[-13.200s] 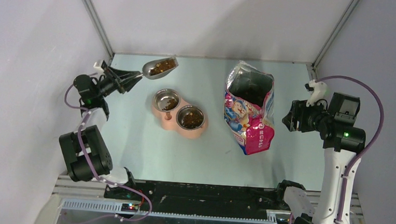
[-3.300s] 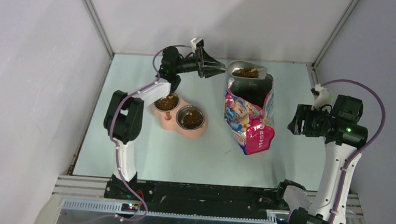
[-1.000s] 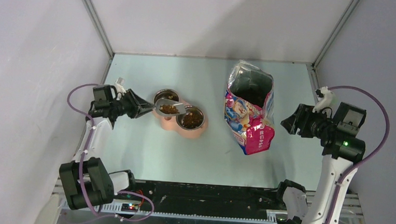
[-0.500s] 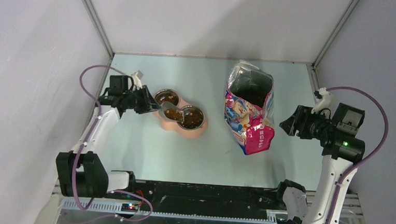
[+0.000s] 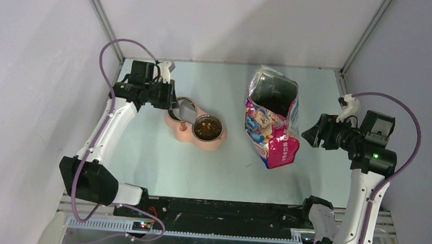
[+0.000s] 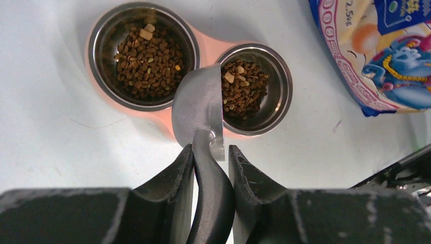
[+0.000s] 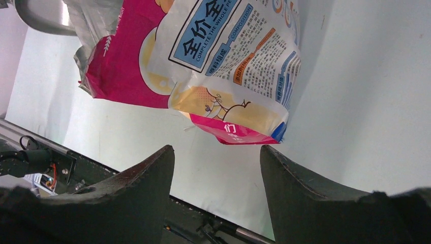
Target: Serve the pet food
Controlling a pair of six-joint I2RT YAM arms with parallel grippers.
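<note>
Your left claw is pinching the dark handle of the metal scoop, one finger on each side. The scoop's grey bowl hangs above the pink feeder, over the ridge between its two steel dishes. Its front lip reaches the rim of the dish nearer the bag. From the left wrist view you see only the scoop's smooth grey surface, with no pellets showing on it.

The pet food lies in both dishes: a brown heap in the one farther from the bag and another in the one nearer to it. A few paler bits sit among the pellets.

The printed bag stands open on the tabletop, to the right of the feeder and apart from it. Your right claw is spread wide and holds nothing. It hovers just beside the bag's lower right corner, facing it without touching.
</note>
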